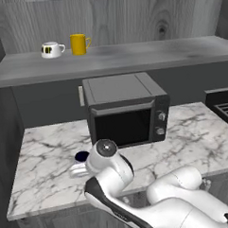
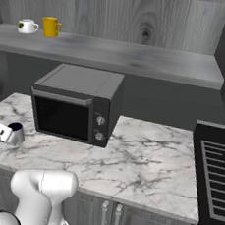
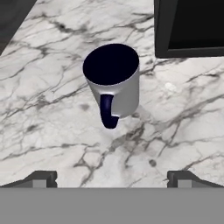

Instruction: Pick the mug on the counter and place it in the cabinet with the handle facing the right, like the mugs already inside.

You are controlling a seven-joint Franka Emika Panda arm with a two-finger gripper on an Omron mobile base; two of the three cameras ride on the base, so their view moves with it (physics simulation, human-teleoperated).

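A light-grey mug [image 3: 114, 83] with a dark navy inside and handle stands upright on the white marble counter [image 1: 47, 157], just to the left of the dark microwave [image 1: 126, 110] and near its front corner. In the hand view its handle points toward the camera. The gripper [image 3: 111, 177] hangs in front of the mug with its two dark fingertips [image 3: 41, 178] spread wide and nothing between them. Above the microwave, the open grey cabinet [image 1: 132, 58] holds a yellow mug [image 1: 79, 44] and a squat white cup [image 1: 51, 49] side by side.
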